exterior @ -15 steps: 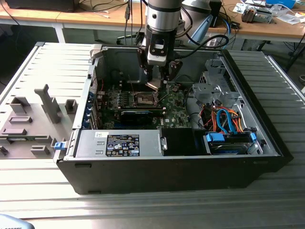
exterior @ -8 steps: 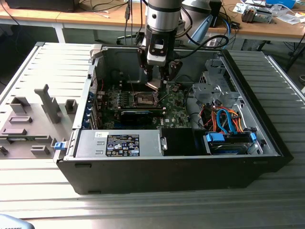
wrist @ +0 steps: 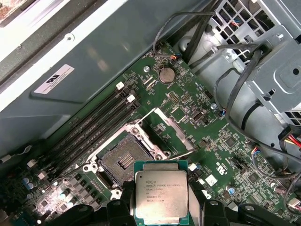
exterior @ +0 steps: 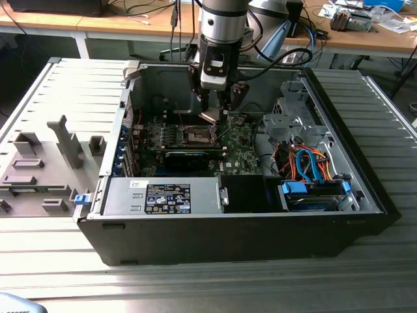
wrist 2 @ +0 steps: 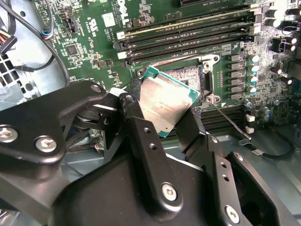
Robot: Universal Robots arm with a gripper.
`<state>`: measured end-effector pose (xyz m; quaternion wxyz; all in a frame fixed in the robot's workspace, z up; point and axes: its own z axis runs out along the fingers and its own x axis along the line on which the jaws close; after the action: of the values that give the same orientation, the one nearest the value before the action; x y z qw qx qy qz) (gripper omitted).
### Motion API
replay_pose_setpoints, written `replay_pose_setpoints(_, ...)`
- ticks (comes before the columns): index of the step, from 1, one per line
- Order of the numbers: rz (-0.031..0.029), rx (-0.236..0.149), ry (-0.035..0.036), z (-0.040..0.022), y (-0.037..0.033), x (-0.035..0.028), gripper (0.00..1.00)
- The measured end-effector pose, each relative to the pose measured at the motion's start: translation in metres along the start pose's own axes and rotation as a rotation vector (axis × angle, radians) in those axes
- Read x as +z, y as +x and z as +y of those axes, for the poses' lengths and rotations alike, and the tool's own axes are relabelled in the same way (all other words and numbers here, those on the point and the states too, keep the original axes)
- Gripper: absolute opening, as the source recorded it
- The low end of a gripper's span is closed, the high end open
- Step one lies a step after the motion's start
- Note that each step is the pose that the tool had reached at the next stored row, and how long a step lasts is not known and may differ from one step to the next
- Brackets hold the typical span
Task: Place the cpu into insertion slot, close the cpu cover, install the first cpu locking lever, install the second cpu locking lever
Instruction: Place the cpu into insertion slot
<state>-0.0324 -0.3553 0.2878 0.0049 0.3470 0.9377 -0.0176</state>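
Observation:
My gripper (exterior: 218, 104) hangs inside the open computer case, shut on the cpu (exterior: 212, 116), a small square chip with a silvery top. In both wrist views the cpu (wrist 2: 164, 101) (wrist: 161, 195) sits tilted between the black fingers (wrist 2: 133, 123), above the board and just beside the insertion slot (wrist: 123, 162). The slot (wrist 2: 190, 77) is open and holds no chip. The cpu cover (wrist: 176, 131), a silver frame, stands raised beside the slot. A thin wire locking lever (wrist 2: 230, 120) sticks out, unlatched.
Memory slots (wrist: 94, 127) run alongside the slot. A black graphics card (exterior: 189, 156) lies in front of it, with a silver power supply (exterior: 163, 195) nearer. A drive cage with orange and blue cables (exterior: 313, 169) fills the exterior view's right. Grey fixtures (exterior: 39, 169) lie left of the case.

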Motion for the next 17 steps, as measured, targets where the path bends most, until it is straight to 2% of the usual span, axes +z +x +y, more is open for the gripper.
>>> replay_pose_setpoints(8, 0.0003, 0.01, 0.0002, 0.0, 0.0, 0.0002, 0.54)
replay_pose_setpoints(12, 0.0013, 0.043, 0.0009, 0.0, 0.0, 0.0009, 0.54)
replay_pose_setpoints(17, 0.0015, 0.05, 0.001, 0.0, 0.0, 0.001, 0.54)
